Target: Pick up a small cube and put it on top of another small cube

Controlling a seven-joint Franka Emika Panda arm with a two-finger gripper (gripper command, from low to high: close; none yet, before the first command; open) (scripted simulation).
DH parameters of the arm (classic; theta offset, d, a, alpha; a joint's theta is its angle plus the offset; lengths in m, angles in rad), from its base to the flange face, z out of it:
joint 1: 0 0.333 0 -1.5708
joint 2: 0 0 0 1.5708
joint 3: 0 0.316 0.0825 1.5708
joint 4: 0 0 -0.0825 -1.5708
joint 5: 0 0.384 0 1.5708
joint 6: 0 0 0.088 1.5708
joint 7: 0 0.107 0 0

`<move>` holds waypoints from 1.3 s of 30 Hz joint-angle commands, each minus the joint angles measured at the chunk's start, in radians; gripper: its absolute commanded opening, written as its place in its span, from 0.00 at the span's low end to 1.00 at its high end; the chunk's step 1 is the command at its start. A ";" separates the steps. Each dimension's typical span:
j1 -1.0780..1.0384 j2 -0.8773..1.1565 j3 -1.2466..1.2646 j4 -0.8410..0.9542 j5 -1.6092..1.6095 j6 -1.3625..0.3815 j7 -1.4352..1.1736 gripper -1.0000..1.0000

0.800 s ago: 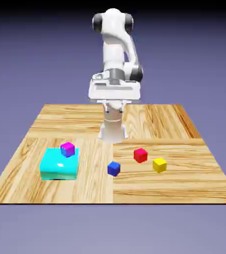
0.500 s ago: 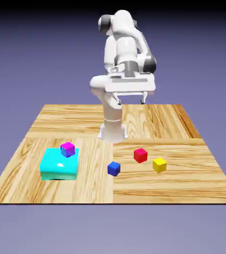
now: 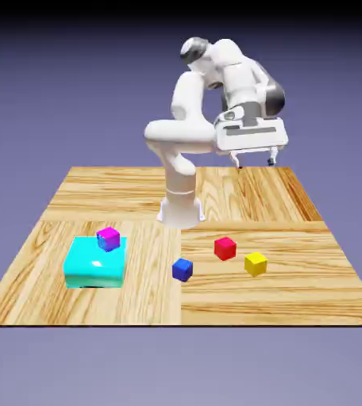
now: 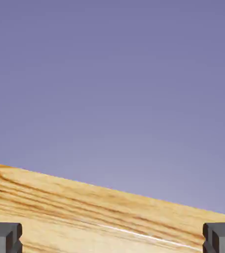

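The small yellow cube [image 3: 256, 263] rests on the wooden table [image 3: 295, 293], right of centre in the exterior view. The small magenta-purple cube [image 3: 109, 238] sits on top of the big cyan block [image 3: 94, 266] at the exterior view's left. My gripper [image 3: 254, 162] hangs high above the table's far right part, well away from both cubes, open with nothing between its fingers. In the hand view the two grey fingertips [image 4: 3, 237] stand far apart at the bottom corners; only a strip of table [image 4: 85, 212] and backdrop show there, no cubes.
A red cube [image 3: 225, 248] lies just left of the yellow cube, and a blue cube [image 3: 182, 270] sits near the table's middle. The robot's base [image 3: 180, 210] stands at the far middle of the table.
The arm has swung toward the exterior view's right, carrying the hand from above the base to above the table's far right part. The cubes have not moved.
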 commanded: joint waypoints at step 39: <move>-0.248 -0.615 1.084 0.011 1.239 -0.583 -0.331 0.00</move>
